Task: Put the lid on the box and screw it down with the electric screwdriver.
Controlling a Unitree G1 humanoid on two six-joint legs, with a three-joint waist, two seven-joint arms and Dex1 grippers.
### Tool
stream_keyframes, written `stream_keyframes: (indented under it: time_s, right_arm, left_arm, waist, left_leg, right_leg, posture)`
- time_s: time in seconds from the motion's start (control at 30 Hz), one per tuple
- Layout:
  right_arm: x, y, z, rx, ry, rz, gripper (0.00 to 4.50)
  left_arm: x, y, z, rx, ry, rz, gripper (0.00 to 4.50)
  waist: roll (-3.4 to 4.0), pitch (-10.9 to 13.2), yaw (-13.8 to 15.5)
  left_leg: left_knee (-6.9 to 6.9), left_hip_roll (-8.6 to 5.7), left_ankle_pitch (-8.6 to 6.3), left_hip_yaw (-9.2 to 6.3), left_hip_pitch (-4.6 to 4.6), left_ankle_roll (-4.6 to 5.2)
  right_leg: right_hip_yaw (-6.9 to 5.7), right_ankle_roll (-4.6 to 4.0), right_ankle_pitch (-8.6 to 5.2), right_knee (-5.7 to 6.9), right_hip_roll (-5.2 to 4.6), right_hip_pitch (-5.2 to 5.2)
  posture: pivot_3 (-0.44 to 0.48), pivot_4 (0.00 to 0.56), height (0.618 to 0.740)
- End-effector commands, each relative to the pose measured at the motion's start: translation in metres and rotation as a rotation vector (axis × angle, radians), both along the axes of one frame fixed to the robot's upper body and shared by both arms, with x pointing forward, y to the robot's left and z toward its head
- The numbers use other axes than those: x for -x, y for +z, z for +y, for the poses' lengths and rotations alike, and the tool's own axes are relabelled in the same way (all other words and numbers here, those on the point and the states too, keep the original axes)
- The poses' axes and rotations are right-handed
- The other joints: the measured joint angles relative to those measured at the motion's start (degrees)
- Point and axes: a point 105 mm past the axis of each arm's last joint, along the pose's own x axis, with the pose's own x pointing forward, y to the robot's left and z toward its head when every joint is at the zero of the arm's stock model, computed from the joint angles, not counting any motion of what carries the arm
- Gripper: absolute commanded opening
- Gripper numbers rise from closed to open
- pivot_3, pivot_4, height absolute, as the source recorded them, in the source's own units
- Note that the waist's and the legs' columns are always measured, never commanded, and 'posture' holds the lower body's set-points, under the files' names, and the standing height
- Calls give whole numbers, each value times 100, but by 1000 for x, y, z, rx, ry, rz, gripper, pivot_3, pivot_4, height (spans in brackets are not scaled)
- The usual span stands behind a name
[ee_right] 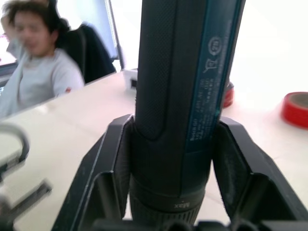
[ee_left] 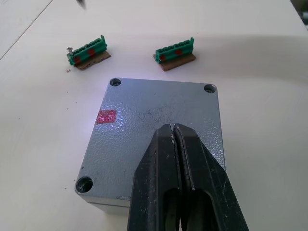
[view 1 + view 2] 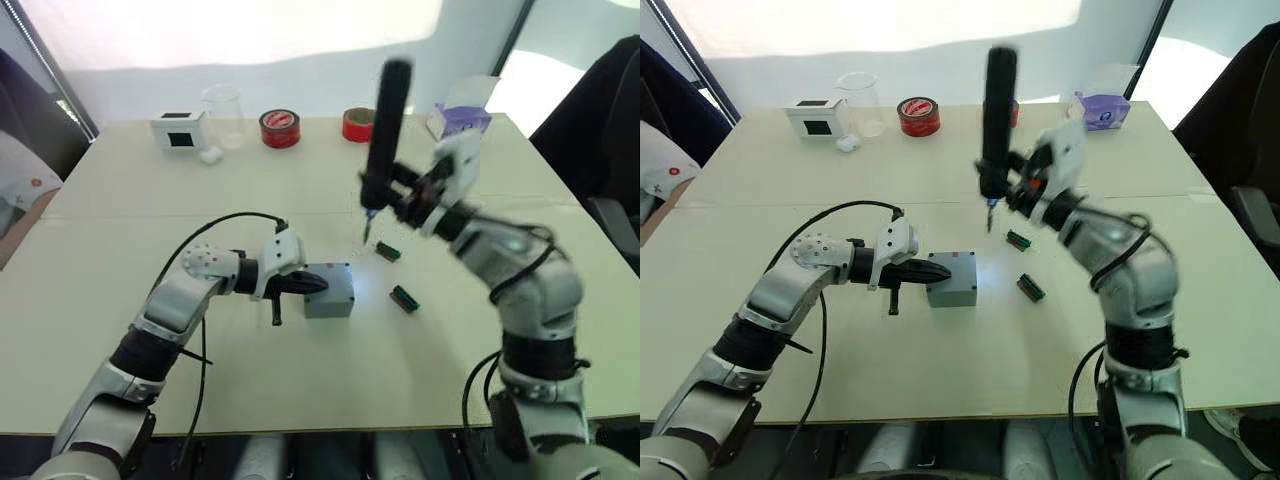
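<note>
The gray lid sits on top of the gray box near the middle of the table, with a red mark on its top and holes at its corners. My left gripper is shut, its fingertips resting over the lid. My right gripper is shut on the electric screwdriver. It holds the tool upright above the table, behind and to the right of the box, with the bit pointing down and clear of the lid.
Two green terminal blocks lie just right of the box. Along the far edge stand a white box with a black panel, a clear jar, two red tape rolls and a purple tissue box. A person sits at the left.
</note>
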Motion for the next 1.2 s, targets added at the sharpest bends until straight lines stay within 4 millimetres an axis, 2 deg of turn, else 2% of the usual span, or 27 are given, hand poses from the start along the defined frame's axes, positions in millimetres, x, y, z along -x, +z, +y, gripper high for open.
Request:
stream_keyframes:
  time_s: [0.03,0.07,0.13,0.2,0.3,0.37,0.43,0.5,0.53,0.6,0.77,0.93,1.13,1.17,1.2]
  right_arm:
    - [6,50,-34,-92,-34,59,1866]
    - [3,54,-51,-49,-111,81,1866]
    - [-2,41,-81,75,-261,165,1866]
    - [0,12,-103,181,-315,349,1866]
    - [22,-38,-132,225,-279,690,1866]
    - [29,-55,-148,232,-310,798,1866]
    - [30,-65,-158,278,-366,849,1866]
    - [31,-70,-158,286,-348,881,1866]
    - [31,-72,-151,289,-315,888,1866]
    - [26,-82,-152,266,-307,947,1866]
    - [17,-106,-151,266,-291,1040,1866]
    - [19,-120,-152,293,-295,1092,1866]
    - [23,-130,-153,314,-283,1125,1866]
    - [25,-135,-160,379,-306,1111,1866]
    - [26,-138,-164,428,-318,1100,2840]
  left_arm:
    - [1,-4,-3,19,4,38,0]
    - [2,-1,-4,30,3,35,0]
    - [7,10,-4,80,-14,40,0]
    - [10,24,-2,144,-20,43,0]
    - [17,40,2,151,-25,-8,0]
    - [25,48,2,141,-40,-40,0]
    - [33,52,3,144,-57,-44,0]
    - [39,53,5,133,-69,-45,0]
    - [43,52,12,124,-73,-46,0]
    - [49,48,13,95,-59,-46,0]
    - [67,41,8,114,-47,-3,0]
    - [79,48,-3,137,-104,14,0]
    - [73,48,-3,113,-107,11,0]
    - [71,48,-1,103,-104,8,0]
    - [69,48,1,95,-102,7,0]
  waist:
    - [8,7,-2]
    - [24,23,12]
    - [14,26,49]
    - [14,26,22]
    - [7,34,-10]
    - [14,39,-28]
    - [57,64,-111]
    - [97,92,-148]
    - [100,98,-153]
    - [97,101,-184]
    - [73,117,-94]
    - [72,119,-17]
    - [72,119,6]
    - [72,119,7]
    - [72,119,9]
  left_leg:
    - [0,2,0,0,0,1]
    - [0,2,0,2,0,1]
    - [0,-2,0,-2,-7,1]
    - [-3,-1,-4,-4,-10,8]
    - [0,-2,-10,8,-32,17]
    - [3,-1,-9,10,-61,18]
    - [4,1,-8,22,-81,17]
    - [6,1,-6,30,-83,15]
    - [6,1,-6,31,-83,15]
    - [6,15,-6,32,-82,15]
    - [12,18,-5,26,-84,13]
    - [21,3,-4,24,-89,12]
    - [21,4,-2,22,-87,8]
    - [21,4,-1,21,-87,7]
    - [21,4,-1,21,-87,7]
  right_leg:
    - [-2,0,0,-4,1,1]
    - [-1,0,0,-4,0,1]
    - [-8,-4,1,-10,-6,3]
    - [-15,-7,-1,-30,-5,9]
    - [-7,-3,1,-38,-7,-5]
    - [-7,-2,1,-36,-8,-34]
    - [-1,0,3,-30,-8,-62]
    - [3,2,4,-22,-9,-70]
    - [3,2,4,-20,-8,-71]
    - [3,3,3,-23,9,-74]
    - [0,2,3,-20,17,-68]
    - [1,9,6,-21,4,-66]
    - [-1,9,7,-19,8,-65]
    - [-2,9,7,-17,8,-64]
    - [-3,9,7,-18,8,-64]
  posture:
    - [0,150,740]
    - [0,150,740]
    - [0,150,740]
    - [0,150,740]
    - [0,150,740]
    - [0,150,740]
    - [0,150,740]
    - [0,150,740]
    - [0,150,740]
    - [0,150,740]
    - [0,150,740]
    - [0,150,740]
    - [0,150,740]
    - [0,150,740]
    - [0,150,740]
